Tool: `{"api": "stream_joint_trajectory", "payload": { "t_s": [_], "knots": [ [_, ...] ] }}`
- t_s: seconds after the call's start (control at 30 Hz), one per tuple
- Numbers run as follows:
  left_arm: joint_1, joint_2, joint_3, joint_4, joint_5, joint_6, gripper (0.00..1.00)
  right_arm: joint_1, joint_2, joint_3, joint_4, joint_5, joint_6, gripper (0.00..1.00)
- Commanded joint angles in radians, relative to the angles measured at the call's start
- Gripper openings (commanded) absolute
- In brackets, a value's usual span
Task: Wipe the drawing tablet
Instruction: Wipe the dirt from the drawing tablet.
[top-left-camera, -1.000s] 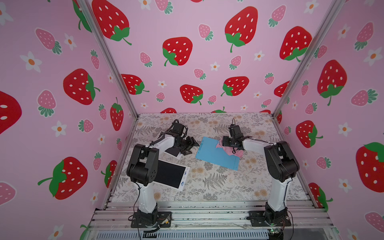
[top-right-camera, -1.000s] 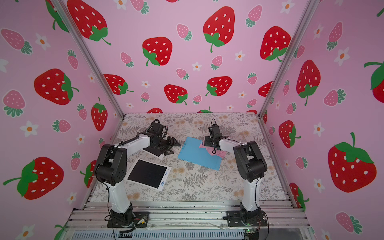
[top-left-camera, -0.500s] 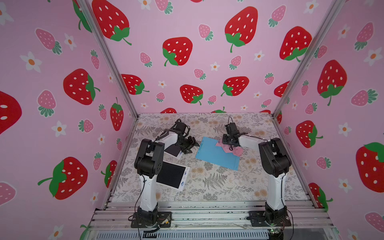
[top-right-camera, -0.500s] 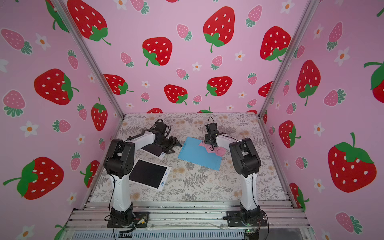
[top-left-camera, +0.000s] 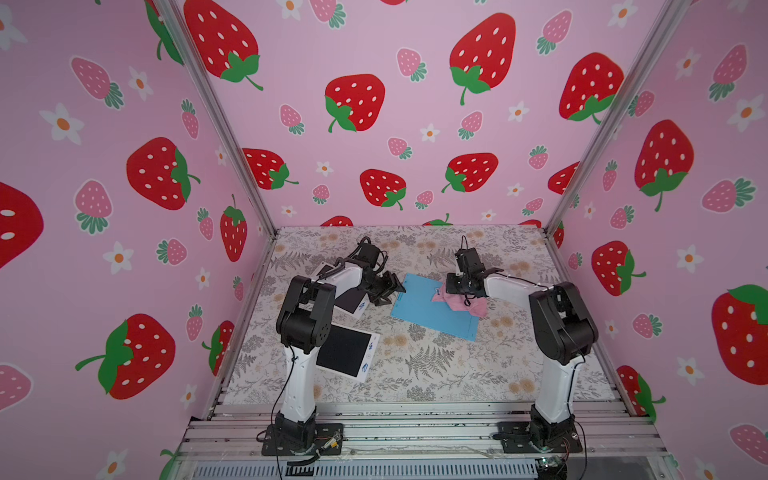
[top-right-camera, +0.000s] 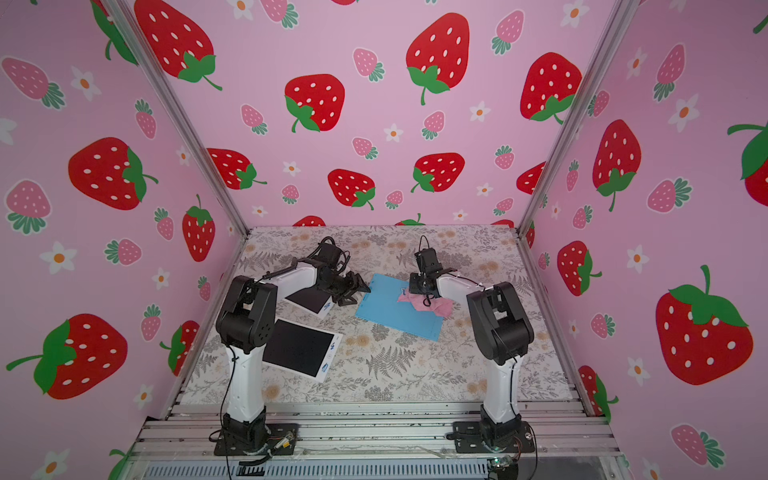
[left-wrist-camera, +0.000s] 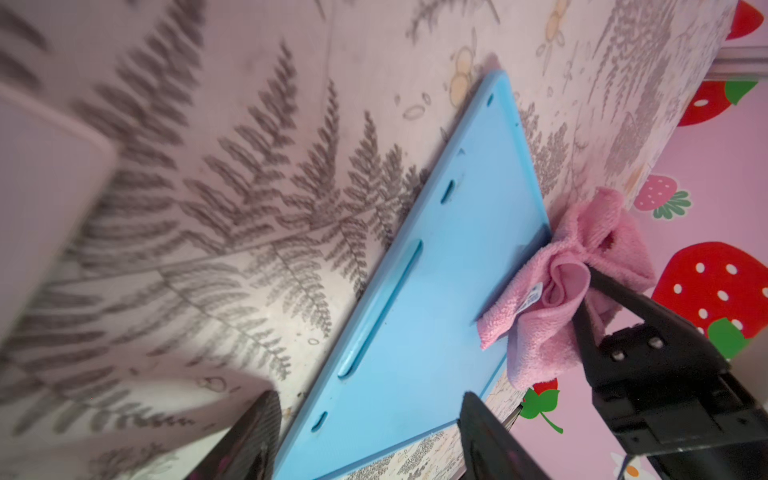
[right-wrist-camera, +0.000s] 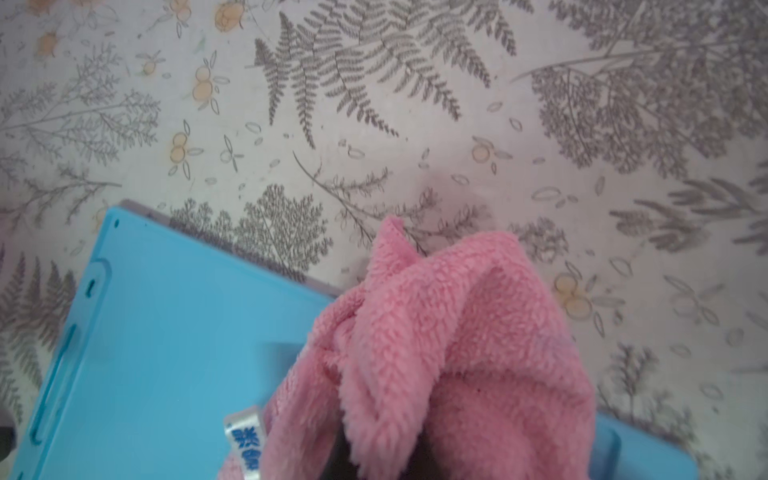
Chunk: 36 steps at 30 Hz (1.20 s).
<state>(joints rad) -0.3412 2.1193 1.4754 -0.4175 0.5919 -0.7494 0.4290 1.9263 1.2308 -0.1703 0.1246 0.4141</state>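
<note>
The blue drawing tablet (top-left-camera: 428, 316) (top-right-camera: 390, 316) lies flat mid-table, slanted. A crumpled pink cloth (top-left-camera: 462, 304) (top-right-camera: 429, 306) rests on its far right part and spills over the edge. My right gripper (top-left-camera: 456, 292) (top-right-camera: 420, 292) is shut on the cloth; in the left wrist view its dark fingers (left-wrist-camera: 598, 286) pinch the pink cloth (left-wrist-camera: 548, 307). In the right wrist view the cloth (right-wrist-camera: 449, 332) hides the jaws, over the tablet (right-wrist-camera: 166, 353). My left gripper (top-left-camera: 397, 288) (top-right-camera: 362, 288) (left-wrist-camera: 370, 397) stands open at the tablet's (left-wrist-camera: 436, 291) left corner, holding nothing.
A white tablet with a black screen (top-left-camera: 348, 352) (top-right-camera: 302, 349) lies near the front left by the left arm's base. A second one (top-left-camera: 352, 302) (top-right-camera: 309, 300) lies partly under the left arm. Strawberry-patterned walls close in three sides.
My right gripper has closed on the pink cloth. The left gripper stays open beside the tablet's corner, and both arms' elbows have shifted slightly.
</note>
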Motion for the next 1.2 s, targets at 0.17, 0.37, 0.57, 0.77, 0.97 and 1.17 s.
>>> {"api": "stream_joint_trajectory", "payload": {
  "t_s": [0.17,0.37,0.57,0.77,0.97,1.17],
  "knots": [
    [-0.105,-0.045,-0.197,0.085,0.0,-0.109,0.63,0.0,-0.027,-0.11,0.045,-0.029,-0.02,0.0],
    [-0.159,-0.072,-0.217,0.077,-0.034,-0.127,0.5,0.054,0.024,-0.047,0.055,-0.07,-0.067,0.0],
    [-0.162,-0.058,-0.044,-0.24,-0.283,0.006,0.39,0.089,0.032,-0.029,0.042,-0.054,-0.043,0.0],
    [-0.227,0.064,0.153,-0.425,-0.41,0.101,0.37,-0.003,-0.028,-0.082,0.024,-0.059,-0.017,0.0],
    [-0.262,0.129,0.21,-0.502,-0.507,0.096,0.35,-0.079,-0.075,-0.125,0.01,-0.088,-0.038,0.0],
    [-0.267,0.183,0.251,-0.555,-0.538,0.099,0.31,-0.154,-0.074,-0.156,-0.003,-0.05,0.001,0.0]
  ]
}}
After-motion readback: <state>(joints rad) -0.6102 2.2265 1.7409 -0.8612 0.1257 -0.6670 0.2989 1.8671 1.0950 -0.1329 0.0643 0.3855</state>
